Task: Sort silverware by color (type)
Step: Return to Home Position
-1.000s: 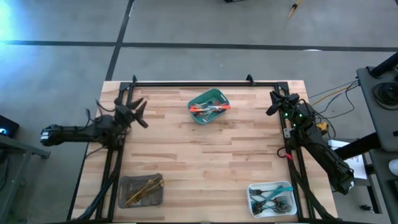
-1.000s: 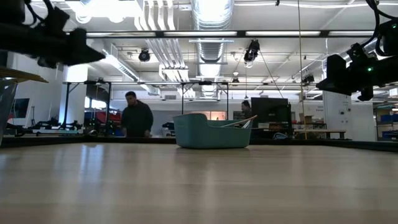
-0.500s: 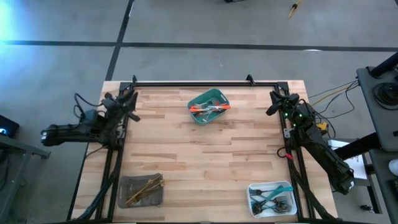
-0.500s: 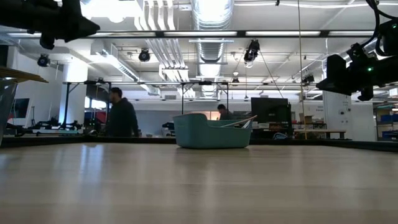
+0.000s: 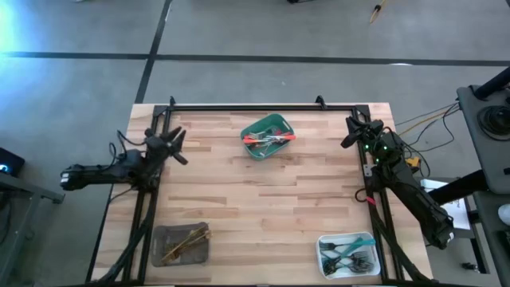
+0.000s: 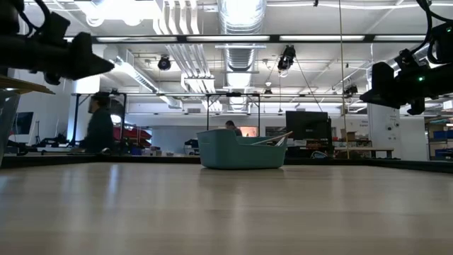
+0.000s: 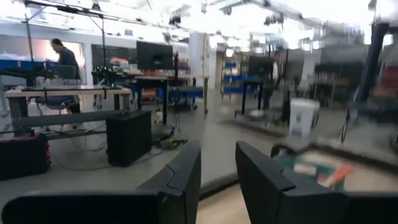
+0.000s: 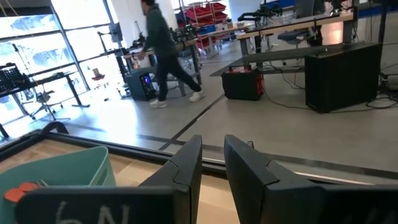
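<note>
The left hand (image 5: 180, 147) hovers empty at the desk's (image 5: 263, 207) left edge, its fingers a little apart. Gold forks (image 5: 186, 239) lie in the grey tray (image 5: 162, 237), red-orange forks (image 5: 269, 139) in the green tray (image 5: 279, 119) and teal forks (image 5: 349, 253) in the white tray (image 5: 321, 247). The right hand (image 5: 347, 132), narrowly parted and empty, waits at the right edge. The desk looks sorted, so homing should go slow and high, clear of the trays.

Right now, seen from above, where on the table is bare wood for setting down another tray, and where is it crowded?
The middle of the table is bare, bordered by the green tray, grey tray and white tray. The strip between the grey and white trays is also free. Crowded: both side edges, under the left gripper and right gripper.
</note>
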Action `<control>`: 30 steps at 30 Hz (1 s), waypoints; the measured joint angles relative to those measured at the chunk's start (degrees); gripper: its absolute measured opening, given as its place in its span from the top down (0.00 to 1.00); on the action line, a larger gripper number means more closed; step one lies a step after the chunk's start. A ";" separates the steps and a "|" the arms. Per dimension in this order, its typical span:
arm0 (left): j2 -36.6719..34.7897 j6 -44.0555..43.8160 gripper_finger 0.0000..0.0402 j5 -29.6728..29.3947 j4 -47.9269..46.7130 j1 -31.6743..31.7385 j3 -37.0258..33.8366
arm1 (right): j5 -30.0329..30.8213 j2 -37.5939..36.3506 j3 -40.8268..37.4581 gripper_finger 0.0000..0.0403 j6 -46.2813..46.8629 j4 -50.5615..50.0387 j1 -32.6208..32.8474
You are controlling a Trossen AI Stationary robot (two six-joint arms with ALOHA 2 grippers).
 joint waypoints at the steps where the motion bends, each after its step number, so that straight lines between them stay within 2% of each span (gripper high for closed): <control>1: 0.03 0.00 0.79 0.10 -1.63 0.00 -0.06 | -0.05 0.00 -0.01 0.85 -0.01 0.00 0.00; 7: 0.07 -0.02 0.79 0.10 -9.09 -0.01 0.01 | -0.02 0.00 0.00 0.85 0.01 0.00 0.00; 30: 1.06 -0.02 0.79 0.12 -9.34 0.00 0.04 | -0.02 0.00 0.00 0.85 0.01 0.00 0.00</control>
